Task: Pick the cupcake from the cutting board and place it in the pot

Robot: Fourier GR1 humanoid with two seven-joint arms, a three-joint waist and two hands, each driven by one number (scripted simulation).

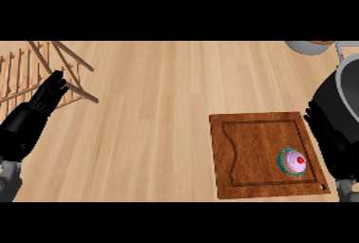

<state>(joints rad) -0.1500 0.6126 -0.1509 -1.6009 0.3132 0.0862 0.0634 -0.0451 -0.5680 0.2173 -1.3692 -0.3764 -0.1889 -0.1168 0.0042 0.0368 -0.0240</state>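
While nothing is grasped yet, the step in hand reads as the approach to the cupcake, so notes go left to right. Far left: the left robot hand (48,95) sits near the view's left edge, fingers straight and released, holding nothing, lying over a wooden dish rack (42,71); it looks parked and I judge it has no part in this step. Middle: bare wood tabletop (154,104), nothing in the way. Right of centre: dark wooden cutting board (245,156) lying flat, with the cupcake (294,161) on it near the board's right edge and toward its lower corner, teal wrapper, pink top, red dot, upright and untouched. Far right: the right robot hand (335,128) is a black mass just beside the board's right edge, close to the cupcake but apart from it; its fingers are not readable, so cannot tell if released or clenched. Behind it the pot (348,80) shows only as a grey curved rim at the right edge, mostly hidden. A round grey dish (308,46) is cut off at the top right. To do it well, likely: come at the cupcake from the right side, close on the wrapper rather than the soft top, lift straight up before swinging, then clear the pot's rim and lower inside. Risk: nudging the cupcake leftward across the board.
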